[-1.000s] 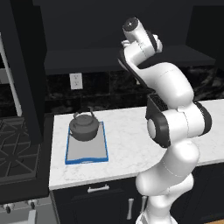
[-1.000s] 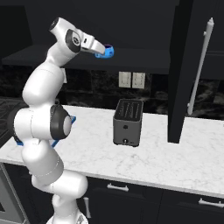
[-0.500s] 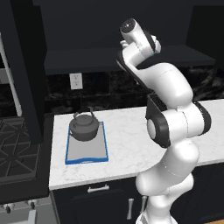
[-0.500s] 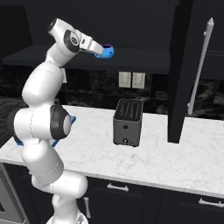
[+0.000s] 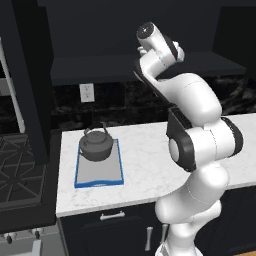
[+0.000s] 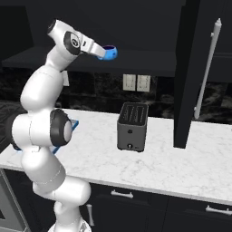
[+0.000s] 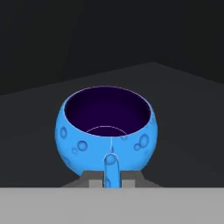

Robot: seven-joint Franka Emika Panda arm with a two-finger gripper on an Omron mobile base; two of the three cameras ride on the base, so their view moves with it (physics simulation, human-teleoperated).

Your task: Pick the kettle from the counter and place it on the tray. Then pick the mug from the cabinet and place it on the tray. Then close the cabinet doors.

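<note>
The blue mug (image 7: 107, 127) stands upright on the dark shelf of the cabinet (image 6: 140, 62), its small handle turned toward me. My gripper (image 7: 110, 179) is shut on that handle, one finger on each side. From the right base view the mug (image 6: 108, 53) sits at the tip of my gripper (image 6: 100, 50), high above the counter (image 6: 149, 163). The dark grey kettle (image 5: 96, 145) rests on the far half of the blue-rimmed tray (image 5: 100, 177), which lies on the counter at the left.
A black toaster (image 6: 132, 127) stands mid-counter. The right cabinet door (image 6: 192, 77) hangs open with its silver bar handle (image 6: 207, 68); the left door (image 5: 31, 85) is open too. A stove (image 5: 20, 170) borders the counter's left end.
The gripper's fingers have closed in on the mug's handle. The arm and the mug have barely shifted.
</note>
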